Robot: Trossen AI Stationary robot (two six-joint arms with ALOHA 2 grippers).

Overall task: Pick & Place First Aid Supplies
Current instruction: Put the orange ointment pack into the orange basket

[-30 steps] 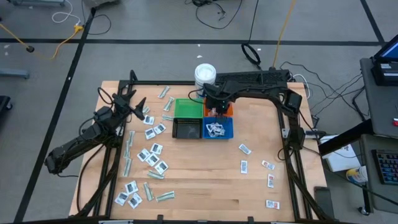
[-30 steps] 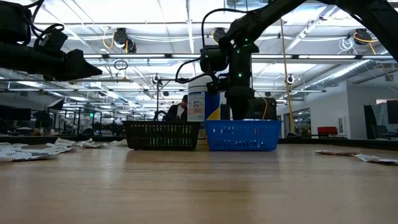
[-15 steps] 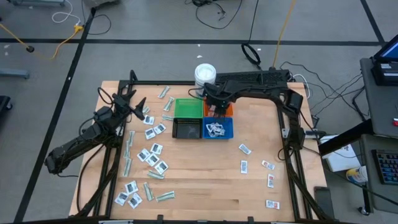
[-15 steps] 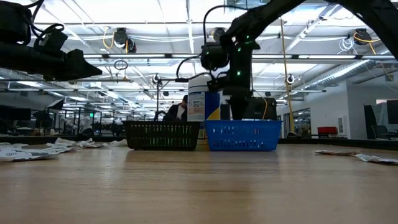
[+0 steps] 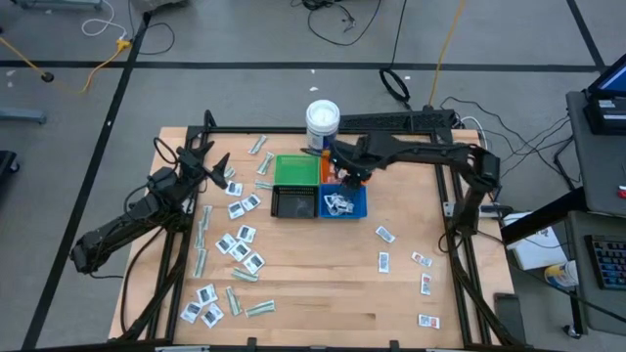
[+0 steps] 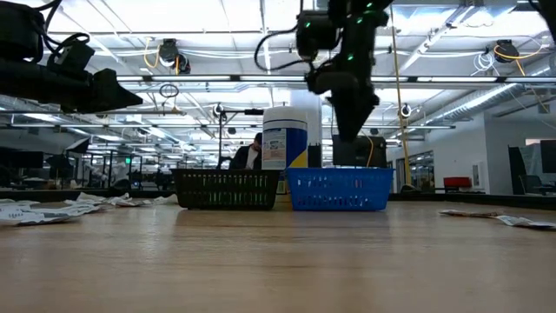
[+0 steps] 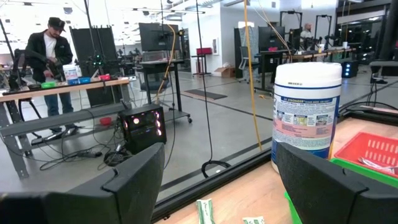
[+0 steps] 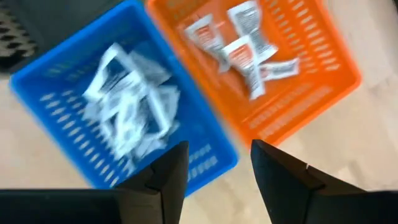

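Right wrist view shows the right hand (image 8: 214, 171) open and empty above the blue bin (image 8: 124, 118) and orange bin (image 8: 280, 68), both holding packets (image 8: 239, 43). More packets (image 5: 240, 244) lie on the tabletop (image 5: 323, 284). Left hand (image 7: 217, 180) waits open, empty.

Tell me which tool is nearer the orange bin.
Right. The right tool hangs open directly above the orange bin; the left tool waits far off, beyond the green bin.
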